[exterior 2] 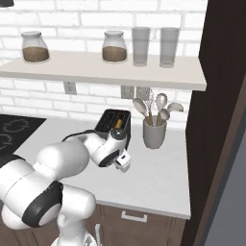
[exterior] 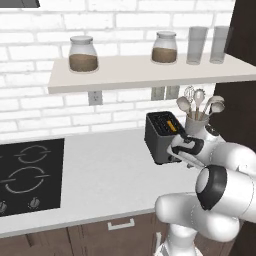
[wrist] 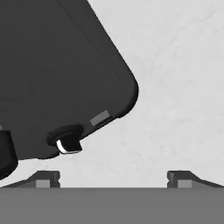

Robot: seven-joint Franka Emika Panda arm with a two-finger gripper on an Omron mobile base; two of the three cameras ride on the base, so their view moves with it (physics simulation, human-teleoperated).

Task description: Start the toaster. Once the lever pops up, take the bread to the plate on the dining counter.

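Hovers open-jawed, the white arm's hand (wrist: 113,176), just before the boxy dark grey toaster (exterior: 161,135) on the pale grey counter (exterior: 105,170).

Dark grey toaster (exterior: 161,136) on pale speckled grey countertop (exterior: 105,170), white brick wall (exterior: 45,40), black cooktop (exterior: 30,172).

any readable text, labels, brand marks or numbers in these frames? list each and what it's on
None readable.
toaster: no brand or numbers visible; the small grey patch on its face is blank.
cooktop: ring markings and knobs only, no figures.
jars: no labels.
wall outlets: unmarked.
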